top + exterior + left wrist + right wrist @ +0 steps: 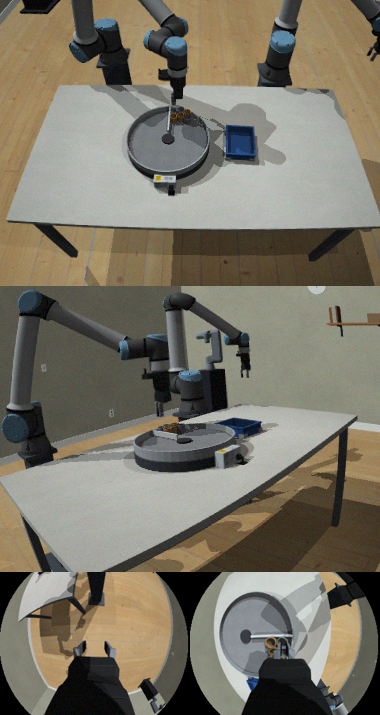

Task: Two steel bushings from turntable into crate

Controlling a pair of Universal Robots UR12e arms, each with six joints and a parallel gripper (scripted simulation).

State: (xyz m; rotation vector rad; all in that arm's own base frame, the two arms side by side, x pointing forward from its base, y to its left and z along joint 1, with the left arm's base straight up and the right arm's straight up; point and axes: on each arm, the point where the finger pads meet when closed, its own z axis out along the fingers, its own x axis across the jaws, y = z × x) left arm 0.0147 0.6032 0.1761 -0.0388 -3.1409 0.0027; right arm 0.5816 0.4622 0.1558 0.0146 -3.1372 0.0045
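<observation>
The turntable (150,150) (150,455) (233,648) holds a tight cluster of copper-coloured and grey steel bushings beside its white bar. One copper-coloured bushing (173,118) (266,644) stands by the bar. A steel bushing (278,639) shows at the tips of my right gripper (173,101) (159,414) (284,647). That gripper points down above the cluster, slightly open, with nothing held; its fingers hide part of the cluster. The blue crate (240,156) (248,430) (251,684) stands level; its corner guides are too small to judge. My left gripper (372,53) (244,374) (95,644) is wide open and empty, away from the table.
The white bar (169,120) (165,434) (266,636) runs from the turntable's hub to its rim. The raised rim surrounds the bushings. A small control box (165,179) (226,457) stands at the turntable's front edge. The crate is close beside the turntable.
</observation>
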